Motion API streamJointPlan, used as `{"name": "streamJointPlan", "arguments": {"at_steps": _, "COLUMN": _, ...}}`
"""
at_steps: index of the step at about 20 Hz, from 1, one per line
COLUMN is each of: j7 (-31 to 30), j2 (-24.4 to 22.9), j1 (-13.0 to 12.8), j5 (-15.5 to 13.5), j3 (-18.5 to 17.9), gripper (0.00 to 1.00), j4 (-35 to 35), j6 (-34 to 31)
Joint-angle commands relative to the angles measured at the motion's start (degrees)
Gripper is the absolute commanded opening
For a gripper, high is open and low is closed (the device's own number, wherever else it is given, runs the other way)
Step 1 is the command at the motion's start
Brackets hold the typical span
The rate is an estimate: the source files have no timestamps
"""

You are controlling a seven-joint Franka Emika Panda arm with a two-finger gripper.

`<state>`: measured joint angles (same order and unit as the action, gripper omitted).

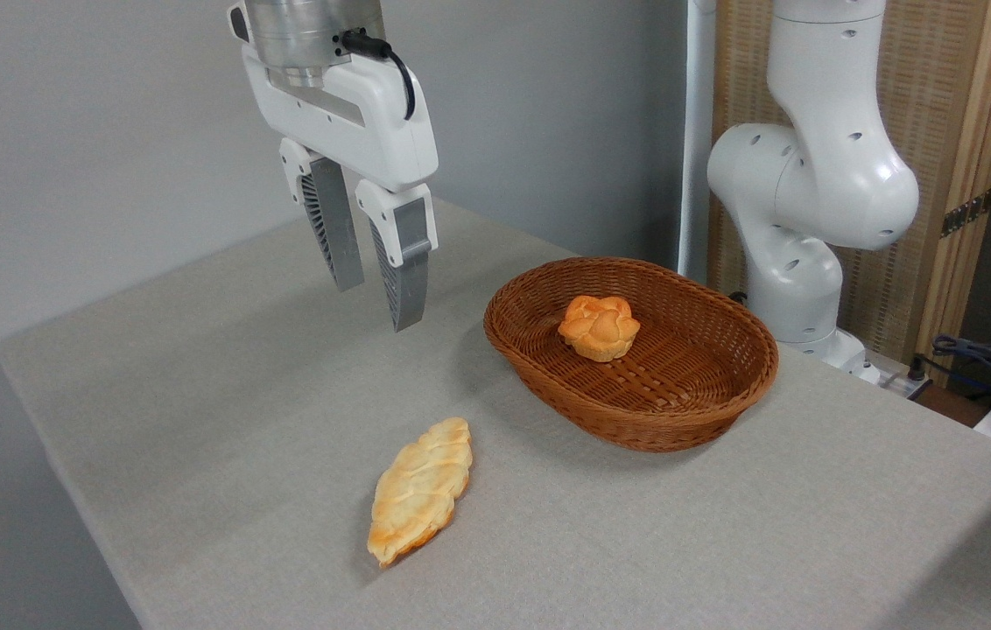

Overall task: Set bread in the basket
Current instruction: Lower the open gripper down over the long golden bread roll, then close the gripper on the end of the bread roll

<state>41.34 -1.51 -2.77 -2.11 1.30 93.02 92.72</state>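
We see the white robot arm (811, 175) standing at the back right of the grey table (198, 394). Its white claw with two grey fingers (377, 306) hangs in the air, pointing down. The fingers are wide apart and hold nothing. The oval brown wicker basket (706, 385) has a small round orange bun (598, 326) in it. The long pale-golden bread (421, 488) lies on the table, left of the basket and apart from it.

Pale-golden bread (420, 490) with browner tips, reddish-brown woven basket (636, 411), orange bun (598, 326), grey tablecloth (224, 420).
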Motion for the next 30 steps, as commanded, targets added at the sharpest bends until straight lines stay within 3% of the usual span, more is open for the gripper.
{"name": "streamJointPlan", "arguments": {"at_steps": 1, "j7": -0.38, "j2": 0.1, "j1": -0.58, "j5": 0.01, "j3": -1.64, "gripper": 1.0, "j4": -0.12, "j6": 0.18}}
{"name": "streamJointPlan", "arguments": {"at_steps": 10, "j7": -0.12, "j2": 0.1, "j1": -0.49, "j5": 0.27, "j3": -1.74, "gripper": 1.0, "j4": 0.14, "j6": 0.7}}
{"name": "streamJointPlan", "arguments": {"at_steps": 14, "j7": 0.06, "j2": -1.39, "j1": -0.84, "j5": 0.79, "j3": -3.58, "gripper": 1.0, "j4": 8.12, "j6": 11.75}}
{"name": "streamJointPlan", "arguments": {"at_steps": 17, "j7": -0.37, "j2": -2.45, "j1": -0.93, "j5": 2.99, "j3": -3.58, "gripper": 1.0, "j4": 11.74, "j6": 13.36}}
{"name": "streamJointPlan", "arguments": {"at_steps": 20, "j7": -5.36, "j2": -2.36, "j1": -0.93, "j5": 2.82, "j3": -3.58, "gripper": 1.0, "j4": 15.25, "j6": 13.8}}
{"name": "streamJointPlan", "arguments": {"at_steps": 23, "j7": -14.77, "j2": -1.92, "j1": -1.01, "j5": 2.2, "j3": -3.58, "gripper": 1.0, "j4": 20.08, "j6": 18.44}}
{"name": "streamJointPlan", "arguments": {"at_steps": 27, "j7": -20.58, "j2": -1.04, "j1": -1.19, "j5": 0.45, "j3": -3.14, "gripper": 1.0, "j4": 24.13, "j6": 24.33}}
{"name": "streamJointPlan", "arguments": {"at_steps": 30, "j7": -21.55, "j2": -0.95, "j1": -1.54, "j5": 0.27, "j3": -2.97, "gripper": 1.0, "j4": 27.12, "j6": 27.15}}
